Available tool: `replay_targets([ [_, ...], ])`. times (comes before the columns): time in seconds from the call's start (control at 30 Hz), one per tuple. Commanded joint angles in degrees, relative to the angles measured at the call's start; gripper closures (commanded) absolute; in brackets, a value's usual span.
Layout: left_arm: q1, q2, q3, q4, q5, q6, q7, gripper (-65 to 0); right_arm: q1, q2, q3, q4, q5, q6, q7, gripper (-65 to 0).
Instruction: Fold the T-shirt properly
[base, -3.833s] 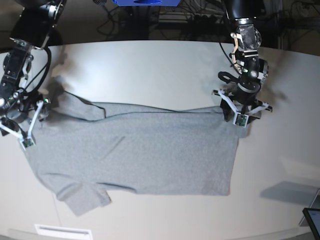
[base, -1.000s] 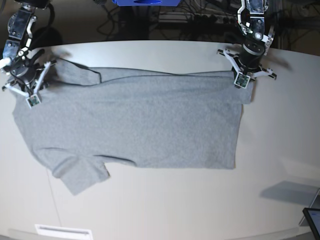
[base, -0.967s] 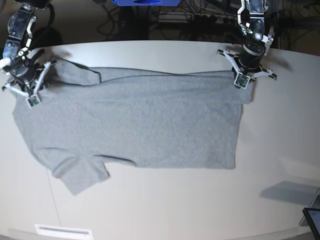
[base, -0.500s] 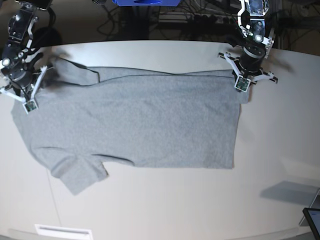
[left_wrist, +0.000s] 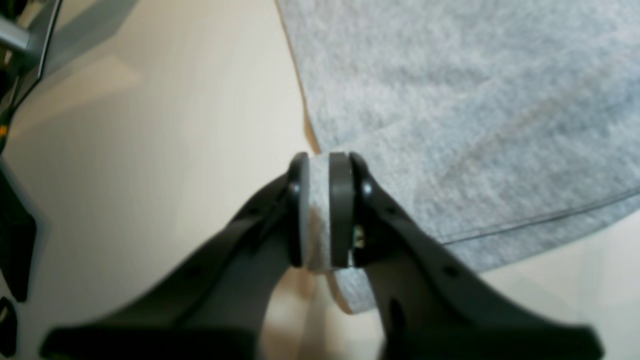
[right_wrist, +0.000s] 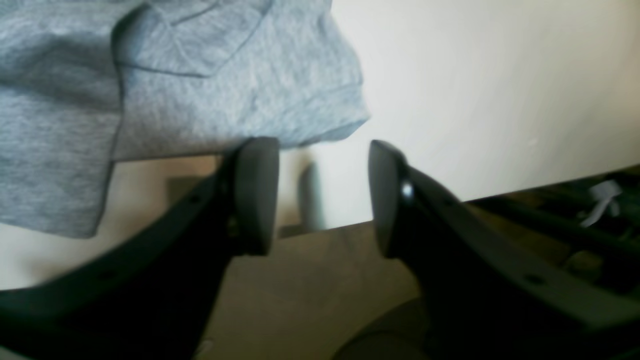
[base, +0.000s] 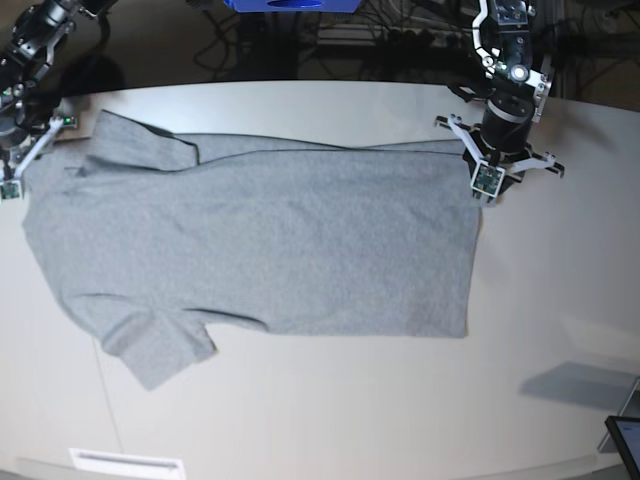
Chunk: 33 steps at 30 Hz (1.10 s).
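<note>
while the t-shirt (base: 270, 245) lies spread across the table (base: 560, 300), the left gripper (left_wrist: 322, 210) hovers over its hem corner at upper right, slightly open; the right gripper (right_wrist: 322, 192), upper left, gapes, holding nothing.

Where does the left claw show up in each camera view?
Base: left claw at upper right, above the T-shirt's hem corner.
Left wrist: centre, slightly open above grey fabric.
Right wrist: not in it.
Shared landmark: the hem corner.
</note>
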Motion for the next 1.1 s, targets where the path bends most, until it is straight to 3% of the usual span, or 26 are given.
replay_targets([
  [0.0, -0.35, -0.15, -0.19, 0.91, -0.07, 0.73, -1.51, -9.2, 0.01, 0.21, 1.4, 1.1, -0.25, -0.36, -1.09, -34.2],
  [0.17, -2.54, 0.03, -0.1, 0.12, 0.01, 0.73, -1.43, -9.2, 0.89, -0.4, 4.21, 1.01, -0.16, -0.36, -13.66, -36.9],
  [0.3, -4.39, 0.03, -0.1, -1.11, 0.01, 0.73, -1.43, -9.4, -1.05, -3.65, 4.04, 1.01, -0.25, -0.36, -13.39, -37.0],
  [0.47, -6.32, 0.12, 0.52, -2.08, 0.1, 0.73, -1.43, -9.4, -2.1, -3.74, -2.99, 0.84, -0.51, -0.36, -11.55, -36.7],
  [0.63, -7.2, 0.03, 0.43, -4.54, 0.1, 0.73, -1.43, -9.4, -1.66, -2.69, -3.87, 0.93, -0.69, -0.36, -5.75, -36.7],
  [0.7, -6.94, 0.03, 0.52, -4.72, -0.34, 0.73, -1.43, -9.4, -1.75, -0.93, -3.79, 0.84, -0.6, -0.36, -6.36, -36.7],
  [0.8, -6.59, 0.03, 0.52, -4.72, -0.34, 0.73, -1.43, -9.4, -2.1, -0.93, -4.05, 0.84, -0.34, -0.36, -8.56, -36.7],
  [1.07, -6.76, 0.12, 0.52, -4.81, 0.01, 0.73, -1.43, -9.4, -2.1, -3.13, -5.1, 0.93, -0.25, -0.36, -12.43, -37.0],
])
